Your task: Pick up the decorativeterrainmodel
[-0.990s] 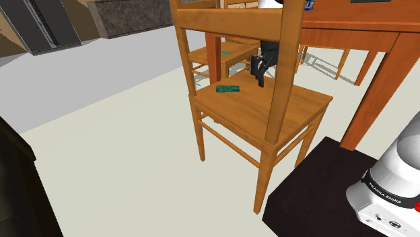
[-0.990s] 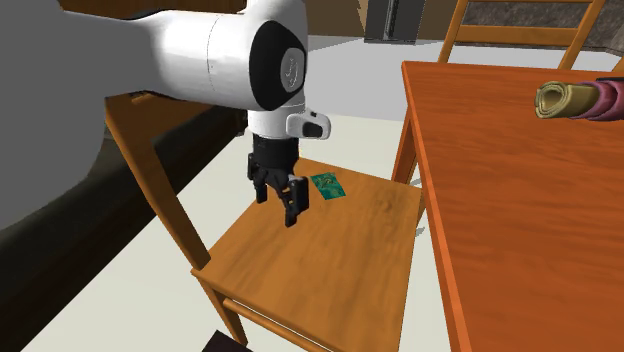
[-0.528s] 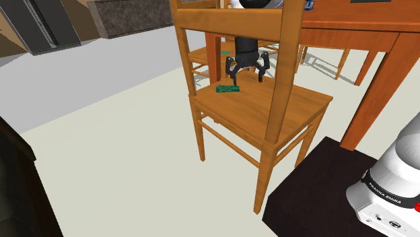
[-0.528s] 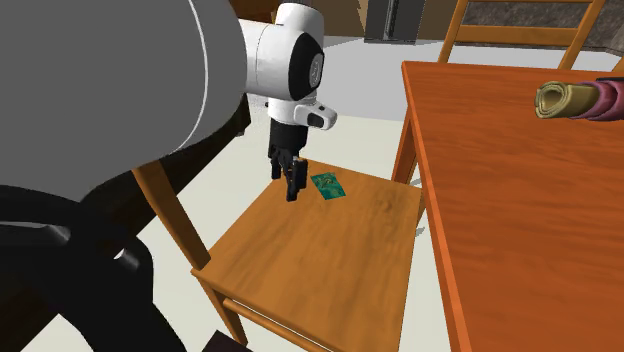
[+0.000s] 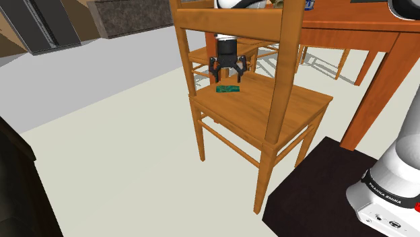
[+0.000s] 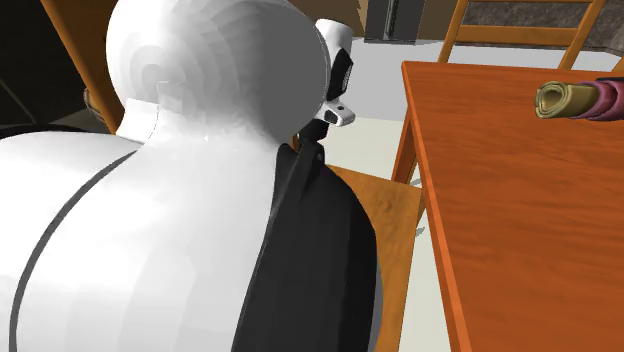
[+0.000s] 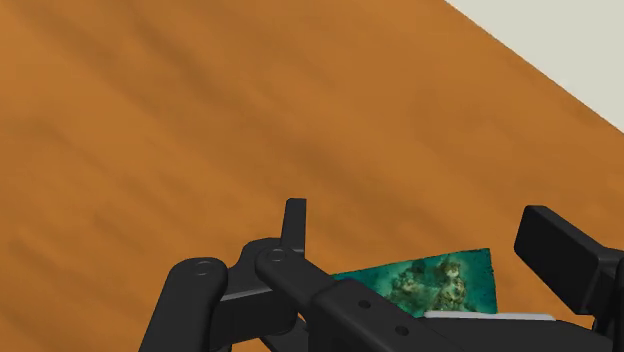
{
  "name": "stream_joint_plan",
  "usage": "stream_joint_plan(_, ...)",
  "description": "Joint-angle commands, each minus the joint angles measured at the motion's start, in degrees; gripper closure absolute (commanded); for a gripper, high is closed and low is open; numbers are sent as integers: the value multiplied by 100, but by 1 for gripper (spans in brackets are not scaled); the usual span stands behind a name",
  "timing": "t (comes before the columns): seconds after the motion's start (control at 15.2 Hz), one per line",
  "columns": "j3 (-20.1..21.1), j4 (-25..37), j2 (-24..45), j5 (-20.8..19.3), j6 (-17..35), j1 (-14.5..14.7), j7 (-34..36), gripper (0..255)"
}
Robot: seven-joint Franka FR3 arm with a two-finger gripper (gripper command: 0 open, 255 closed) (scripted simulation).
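The terrain model (image 5: 227,88) is a small flat green slab lying on the wooden chair seat (image 5: 269,108), near the seat's far corner. My black gripper (image 5: 227,74) hangs just above it, pointing down, open, with a finger on either side and nothing held. In the wrist view the mottled green model (image 7: 430,284) lies on the seat between the two black fingers (image 7: 293,225), close to the hand; neither finger touches it. In the second exterior view my white arm (image 6: 190,200) hides the model, and a little of the seat (image 6: 390,215) shows beside it.
The chair's tall back (image 5: 232,23) crosses in front of the gripper in the shoulder view. An orange wooden table (image 6: 520,200) stands next to the chair and carries a rolled item (image 6: 580,100). A second chair (image 5: 225,55) stands behind. My stand (image 5: 323,195) is at the lower right.
The gripper has moved toward the shoulder view's left and now hangs over the green model, its fingers spread. The arm has swung across the second exterior view and now hides the model there.
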Motion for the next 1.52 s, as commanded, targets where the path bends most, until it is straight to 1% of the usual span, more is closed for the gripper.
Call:
stream_joint_plan(0.0,-68,511,452,-28,-16,48,456,0)
stream_joint_plan(0.2,-205,1300,1096,-45,-90,102,1008,0)
stream_joint_plan(0.66,-223,811,1128,-43,424,91,928,0)
stream_joint_plan(0.79,-224,774,1133,-44,465,90,922,0)
stream_joint_plan(0.86,-222,732,1113,-39,487,89,920,255)
stream_joint_plan(1.45,-224,775,1133,-44,464,90,922,255)
